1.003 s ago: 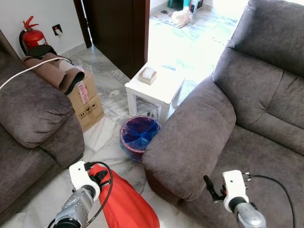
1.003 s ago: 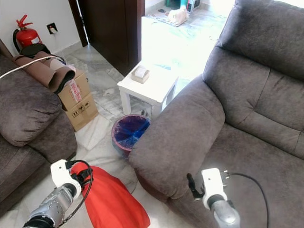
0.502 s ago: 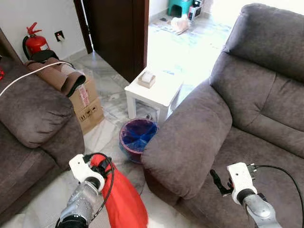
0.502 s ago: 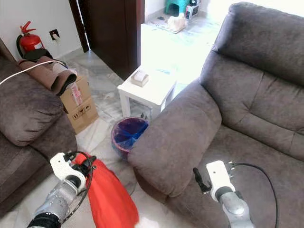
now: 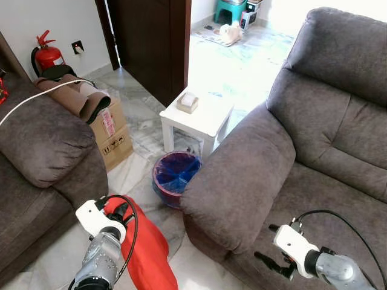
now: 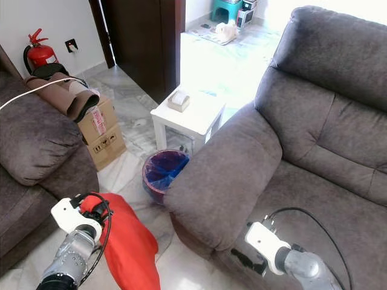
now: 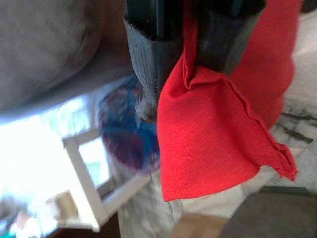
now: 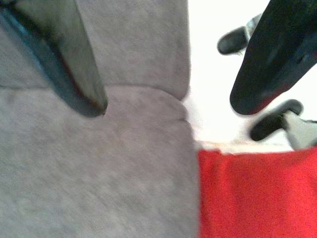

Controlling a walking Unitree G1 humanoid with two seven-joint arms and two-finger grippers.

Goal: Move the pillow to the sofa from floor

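The left gripper (image 7: 188, 59) pinches a corner of the red pillow (image 7: 218, 124) above the floor.

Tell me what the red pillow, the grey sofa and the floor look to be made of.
Red pillow: thin woven fabric, matte; it creases and shows a stitched edge where the left end effector pinches it.
Grey sofa: soft, suede-like or microfibre upholstery, judging by its dull, slightly mottled nap.
Floor: polished marble or marble-look tile, pale with grey veins and glare.
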